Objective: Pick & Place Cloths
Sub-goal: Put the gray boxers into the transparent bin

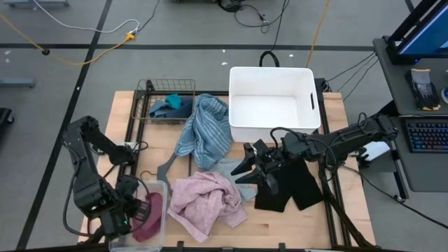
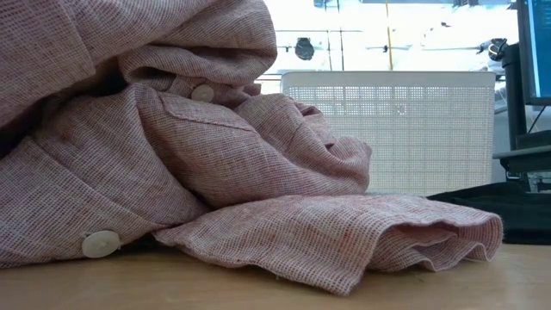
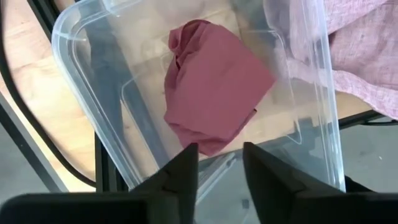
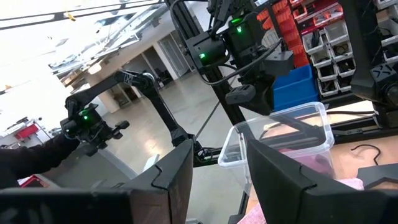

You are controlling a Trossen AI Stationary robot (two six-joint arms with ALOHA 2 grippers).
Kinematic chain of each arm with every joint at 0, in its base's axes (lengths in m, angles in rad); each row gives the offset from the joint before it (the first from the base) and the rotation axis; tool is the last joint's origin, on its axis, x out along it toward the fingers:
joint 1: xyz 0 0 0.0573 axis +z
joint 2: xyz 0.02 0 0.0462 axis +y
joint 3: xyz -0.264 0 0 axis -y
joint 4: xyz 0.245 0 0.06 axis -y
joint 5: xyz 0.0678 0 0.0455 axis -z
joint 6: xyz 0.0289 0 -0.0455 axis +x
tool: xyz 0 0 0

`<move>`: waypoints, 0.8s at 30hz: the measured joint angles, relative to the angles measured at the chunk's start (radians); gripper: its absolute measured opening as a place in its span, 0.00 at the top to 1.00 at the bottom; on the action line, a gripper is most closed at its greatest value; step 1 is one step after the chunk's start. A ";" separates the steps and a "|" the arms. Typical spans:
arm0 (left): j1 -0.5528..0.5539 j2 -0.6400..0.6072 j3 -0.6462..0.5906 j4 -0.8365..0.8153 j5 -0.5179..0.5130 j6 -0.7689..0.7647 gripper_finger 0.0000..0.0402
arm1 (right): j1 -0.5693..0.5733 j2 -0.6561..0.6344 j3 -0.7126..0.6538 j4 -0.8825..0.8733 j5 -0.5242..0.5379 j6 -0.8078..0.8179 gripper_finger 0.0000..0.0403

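Several items, largest first:
Table (image 1: 350, 203): wooden top carrying the bins and cloths; both arms work over it.
White bin (image 1: 273, 105): at the far middle of the table; its perforated wall fills the background of the low view.
Blue-striped towel (image 1: 206, 129): draped just left of the white bin, beside a wire basket (image 1: 150, 89).
Pink cloth (image 1: 206, 199): crumpled at the near middle; buttons show on it in the low view, where it fills most of the picture.
Black shorts (image 1: 294, 185): flat on the table right of the pink cloth, under the right arm.
Clear plastic tub (image 1: 161, 189): at the near left corner, touching the pink cloth's edge.
Maroon cloth (image 3: 214, 93): bunched inside the clear tub.
Teal piece (image 1: 171, 105): inside the wire basket.
Left end effector (image 3: 221, 168): above the tub's near rim; fingers parted, grasping nothing.
Right end effector (image 1: 255, 168): over the left edge of the shorts; fingers parted, empty.
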 joint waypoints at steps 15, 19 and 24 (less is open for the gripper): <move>0.008 -0.008 0.043 0.053 -0.431 0.232 0.63 | 0.033 0.002 0.000 -0.287 -0.168 -0.244 0.68; 0.008 -0.030 0.047 0.053 -0.625 0.381 0.72 | 0.046 0.023 0.000 -0.450 -0.103 -0.273 0.70; 0.008 -0.073 0.047 0.054 -0.871 0.536 0.83 | 0.050 0.054 0.000 -0.620 0.005 -0.280 0.71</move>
